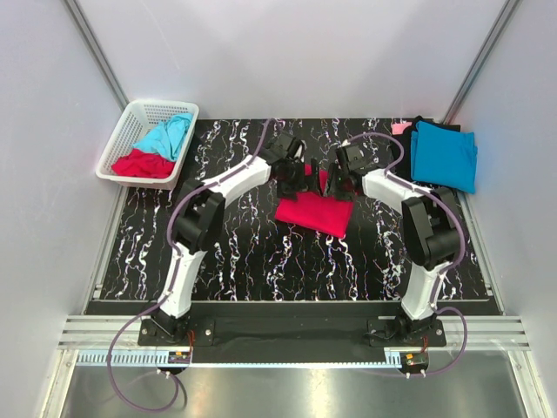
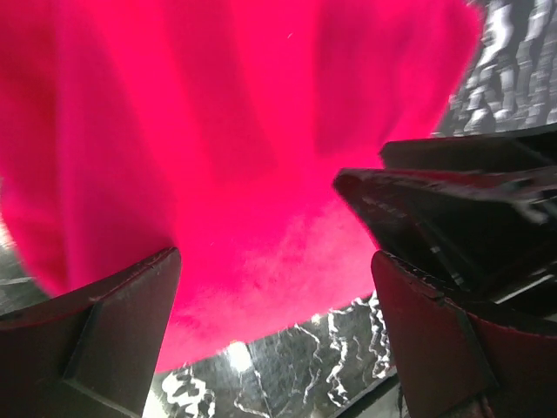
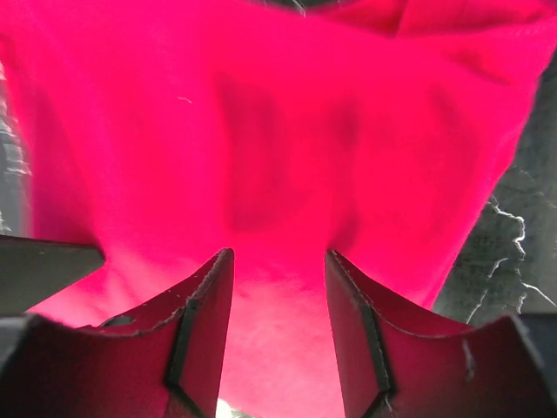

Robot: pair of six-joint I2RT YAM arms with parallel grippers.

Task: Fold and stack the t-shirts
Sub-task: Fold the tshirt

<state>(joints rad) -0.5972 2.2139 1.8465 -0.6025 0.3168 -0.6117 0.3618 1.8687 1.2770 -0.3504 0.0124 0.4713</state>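
Crimson t-shirt [image 1: 312, 215] lies mid-worktop [image 1: 252, 257] as a smooth, bright, compact rectangle. The left pincer [image 2: 274, 261] and the right pincer [image 3: 278, 261] meet at its far edge, probably to turn it over. The left stands wide apart. The right is narrower with cloth in its gap, and whether it clamps cannot be told. At far right lies a folded turquoise t-shirt [image 1: 444, 157].

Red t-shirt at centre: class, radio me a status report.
Red t-shirt mid-table, far edge down. Right gripper part open; left gripper open. Nothing in the way.
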